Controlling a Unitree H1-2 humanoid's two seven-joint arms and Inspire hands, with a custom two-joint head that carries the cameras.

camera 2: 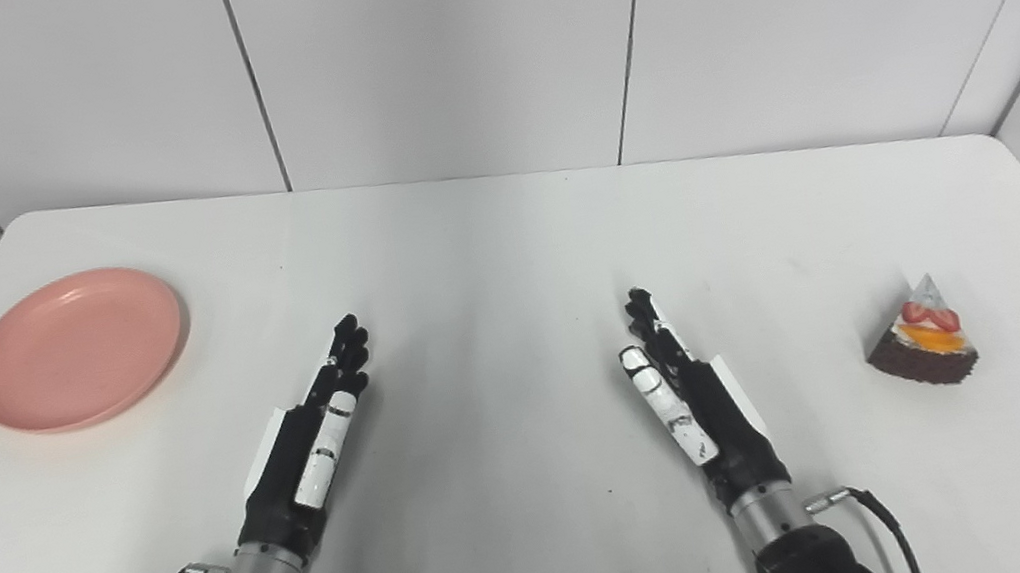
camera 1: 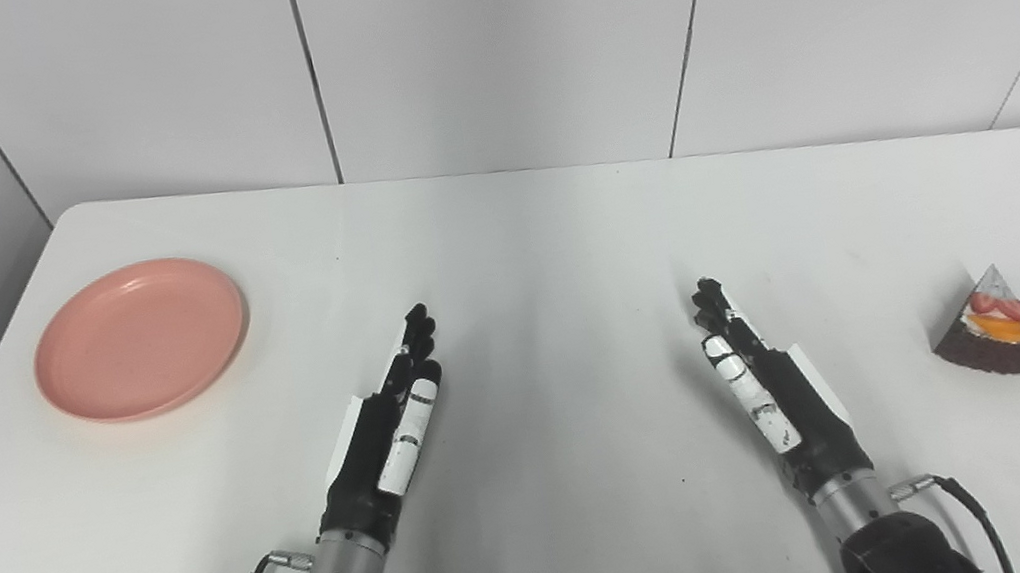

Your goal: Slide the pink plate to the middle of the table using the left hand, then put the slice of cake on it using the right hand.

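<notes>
Plate [camera 1: 139, 338] far left, cake [camera 1: 991, 324] far right, each robot hand (left [camera 1: 389, 426], right [camera 1: 767, 380]) empty, fingers extended

- one pink plate [camera 1: 139, 338], round and shallow, with nothing on it
- one slice of cake [camera 1: 991, 324], a dark wedge topped with red and orange fruit
- two hands: a left hand [camera 1: 392, 431] and a right hand [camera 1: 767, 381], both black with white parts, fingers stretched out and holding nothing
- two arms, one behind each hand, each with one thin black cable at the wrist
- one white table [camera 1: 545, 251] under all of it
- one wall of pale panels [camera 1: 493, 36] behind the table
</notes>
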